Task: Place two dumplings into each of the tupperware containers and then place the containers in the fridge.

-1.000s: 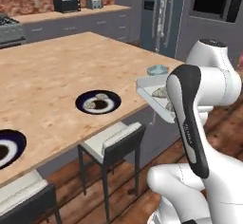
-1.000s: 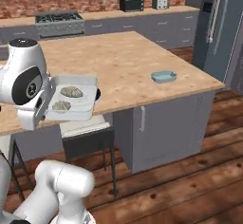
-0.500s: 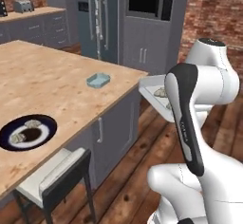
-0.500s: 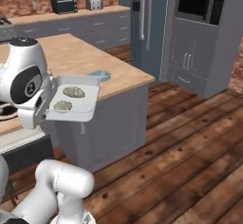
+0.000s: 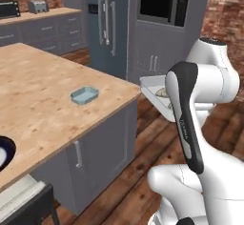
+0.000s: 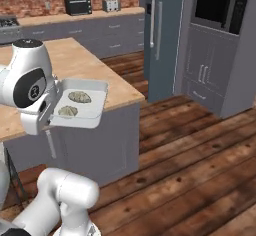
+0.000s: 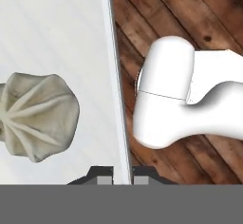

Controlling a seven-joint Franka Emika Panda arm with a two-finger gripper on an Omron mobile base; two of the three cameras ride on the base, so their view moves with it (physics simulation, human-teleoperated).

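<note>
The pincer [image 7: 121, 174] is clamped tight on the rim of the larger whitish-translucent rectangular tupperware tray [image 6: 80, 105], one fingertip on each side of its thin wall. Gripping the edge this way keeps the tray level, so the two lumpy beige-white dumplings [image 6: 74, 103] lie flat inside it, one behind the other, and do not slide. The tray is carried clear of the wooden-topped island table [image 5: 43, 95], out over the dark plank floor [image 6: 200, 170]. The white arm is folded close to its body, forearm down and hand turned sideways at chest height, a compact carrying pose. The smaller pale blue-teal tupperware tray [image 5: 85, 95] rests near the table's corner and appears empty. The tall dark grey-blue fridge [image 6: 162, 35] stands partly open beyond the table.
</note>
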